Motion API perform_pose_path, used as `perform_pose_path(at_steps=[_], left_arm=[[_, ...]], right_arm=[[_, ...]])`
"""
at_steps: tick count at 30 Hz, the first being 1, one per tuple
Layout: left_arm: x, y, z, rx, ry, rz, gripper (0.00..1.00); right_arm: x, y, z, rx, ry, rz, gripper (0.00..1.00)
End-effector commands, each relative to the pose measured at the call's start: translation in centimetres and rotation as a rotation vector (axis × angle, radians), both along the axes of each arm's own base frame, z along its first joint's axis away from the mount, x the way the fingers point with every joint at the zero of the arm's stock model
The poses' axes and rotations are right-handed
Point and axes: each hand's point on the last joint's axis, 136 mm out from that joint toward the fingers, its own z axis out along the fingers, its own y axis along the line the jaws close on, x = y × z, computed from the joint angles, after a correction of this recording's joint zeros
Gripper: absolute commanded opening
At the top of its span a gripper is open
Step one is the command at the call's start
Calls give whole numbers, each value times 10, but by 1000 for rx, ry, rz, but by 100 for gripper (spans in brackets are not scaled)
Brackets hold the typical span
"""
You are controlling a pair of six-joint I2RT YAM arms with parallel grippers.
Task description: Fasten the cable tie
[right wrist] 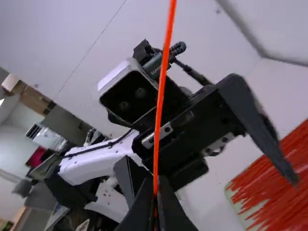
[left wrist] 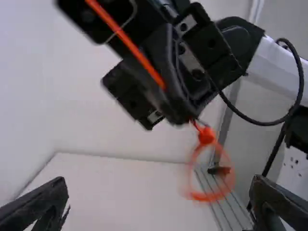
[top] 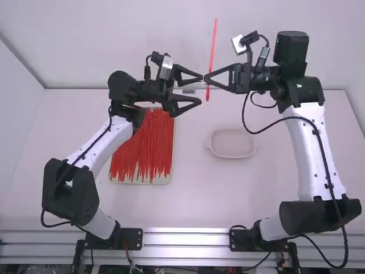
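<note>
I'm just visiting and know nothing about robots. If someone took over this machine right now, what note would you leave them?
Left pincer: open wide and empty, held above the table facing the right one.
Right pincer: shut on the red cable tie, its long tail pointing up.
Things: pile of spare ties under the left arm; beige dish beside it, nothing inside.
Done: the tail appears threaded through the head, with a loop hanging below the right pincer.
Left: probably carry the looped tie to the dish and set it down.
</note>
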Motion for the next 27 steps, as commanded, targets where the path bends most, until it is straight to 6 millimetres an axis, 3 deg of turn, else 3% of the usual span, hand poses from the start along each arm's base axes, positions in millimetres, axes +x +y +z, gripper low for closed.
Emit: perform_pose_path(at_steps=[1,3,6,11,17,21,27], left_arm=[[20,22,8,-9,12,88,99],[31,34,-1,8,85,119,99],[46,48,-20,39,230,153,99],[42,53,-44,103,275,114,99],[58,68,-89,164,510,225,99],[60,80,-123,240,613,313,99],[53,85,-142,301,651,335,99]], right_arm=[[7,-24,6,-21,-69,-81,0],[17,-39,-6,-65,-53,-161,0],[37,-62,-39,-215,-15,-321,0],[48,-73,-70,-392,-2,-432,0],[64,-83,-110,-587,22,-554,0],[62,-92,-150,-673,100,-572,0],[55,-108,-197,-739,191,-567,0]])
